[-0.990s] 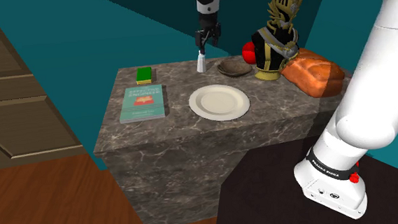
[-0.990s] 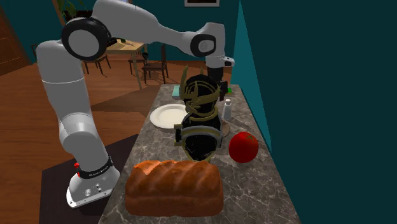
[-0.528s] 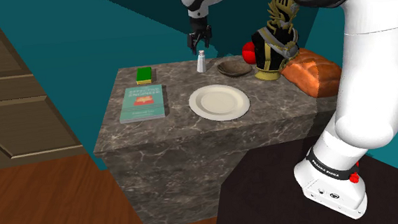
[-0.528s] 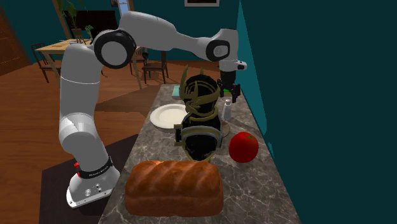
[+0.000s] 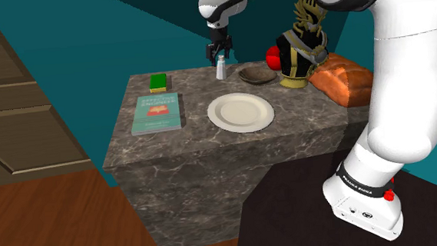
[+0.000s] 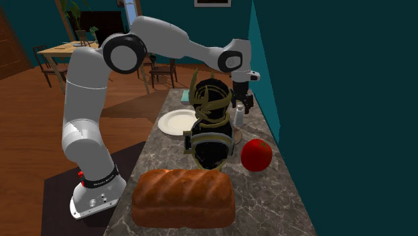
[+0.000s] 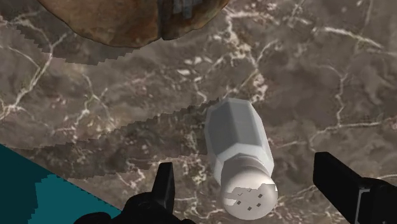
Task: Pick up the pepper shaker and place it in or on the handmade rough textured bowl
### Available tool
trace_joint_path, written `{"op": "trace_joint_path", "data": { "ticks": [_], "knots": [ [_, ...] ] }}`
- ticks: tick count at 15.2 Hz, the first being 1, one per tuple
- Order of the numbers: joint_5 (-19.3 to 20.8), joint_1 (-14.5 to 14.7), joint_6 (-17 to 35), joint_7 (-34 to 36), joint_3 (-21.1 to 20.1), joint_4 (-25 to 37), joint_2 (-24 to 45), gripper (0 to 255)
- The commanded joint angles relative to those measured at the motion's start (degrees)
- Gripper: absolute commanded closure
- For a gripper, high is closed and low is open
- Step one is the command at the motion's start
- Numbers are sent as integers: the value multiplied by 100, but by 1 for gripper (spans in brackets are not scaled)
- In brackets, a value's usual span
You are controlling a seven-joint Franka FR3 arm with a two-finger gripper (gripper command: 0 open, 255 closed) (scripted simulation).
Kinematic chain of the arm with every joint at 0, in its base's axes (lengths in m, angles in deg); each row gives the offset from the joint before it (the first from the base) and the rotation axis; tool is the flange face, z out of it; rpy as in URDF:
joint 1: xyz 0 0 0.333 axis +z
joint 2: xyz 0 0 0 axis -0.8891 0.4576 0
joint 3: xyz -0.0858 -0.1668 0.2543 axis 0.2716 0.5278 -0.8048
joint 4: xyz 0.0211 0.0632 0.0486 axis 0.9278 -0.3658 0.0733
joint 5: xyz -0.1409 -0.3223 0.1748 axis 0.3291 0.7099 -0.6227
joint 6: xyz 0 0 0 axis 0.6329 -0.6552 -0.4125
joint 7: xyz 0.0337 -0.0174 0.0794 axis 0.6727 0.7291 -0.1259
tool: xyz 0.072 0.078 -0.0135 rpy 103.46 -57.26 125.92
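Observation:
The pepper shaker (image 5: 221, 67) is a small pale grey bottle with a white holed cap, standing upright near the back of the marble counter (image 5: 195, 154). My gripper (image 5: 219, 54) hangs just above it, open. In the wrist view the shaker (image 7: 238, 149) sits between the spread fingers (image 7: 167, 186), closer to one of them, and neither finger touches it. The rough brown bowl (image 5: 257, 74) stands on the counter a short way to the shoulder view's right of the shaker; its rim (image 7: 127, 22) shows beyond the shaker. From the second exterior view the gripper (image 6: 242, 102) is over the shaker (image 6: 239, 116) by the teal wall.
A white plate (image 5: 240, 112) lies mid-counter, with a teal book (image 5: 156, 113) and a green sponge (image 5: 159, 82) to the shoulder view's left. Right of the bowl stand a black-and-gold bust (image 5: 301, 48), a red apple (image 5: 272, 58) and a bread loaf (image 5: 345, 81). The teal wall is close behind.
The arm has swung its elbow round, and the gripper has come down closer onto the shaker's top. The fingers stayed open. The shaker has not moved.

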Motion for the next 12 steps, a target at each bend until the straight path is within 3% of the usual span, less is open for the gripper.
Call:
{"op": "trace_joint_path", "data": {
  "ticks": [1,5,6,12],
  "knots": [
    [0,0,17,1,0,-11,4,0],
    [0,0,16,1,0,-10,5,0],
    [0,0,16,1,0,-10,5,255],
    [0,0,16,1,0,-10,4,255]
  ]
}}
